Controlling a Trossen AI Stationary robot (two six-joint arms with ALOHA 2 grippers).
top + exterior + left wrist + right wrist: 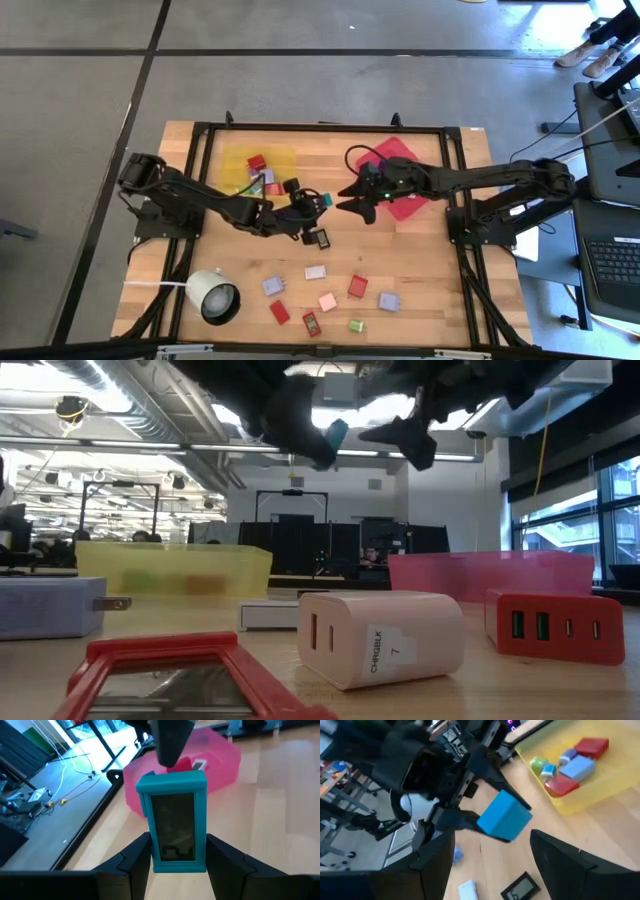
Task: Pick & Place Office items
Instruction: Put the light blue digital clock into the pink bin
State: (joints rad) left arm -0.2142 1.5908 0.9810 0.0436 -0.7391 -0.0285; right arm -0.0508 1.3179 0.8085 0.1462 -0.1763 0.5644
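1. Teal block [172,822], a small flat rectangular frame with a dark face, is pinched between the two fingers of the left gripper [175,862]; the fingers press its long sides, so its long axis runs straight out from the gripper toward the red tray [217,755].
2. In the high view the block [322,199] is lifted off the wooden table [420,260], between the yellow tray [240,160] and the red tray [405,205], slightly nearer the red one.
3. The right gripper [352,200] hangs just beside the block on the red-tray side, its fingers spread apart and holding nothing. Its wrist view shows the block [504,816] lying ahead, between its dark fingers [560,865] but farther off, not touching them.
4. The two grippers face each other with the block between them. The block's free end points toward the right gripper, so a handover, if that is the plan, would have the right fingers close across that end.
5. Otherwise the left arm is the one that holds it and can carry it either way.
6. The yellow tray [600,785] already holds several blocks, red, blue and green.
7. More blocks lie loose on the table on the far side from the trays, well apart from the grippers, with a black block [322,239] nearest to them and a white round lamp-like object [215,297] near the left corner.
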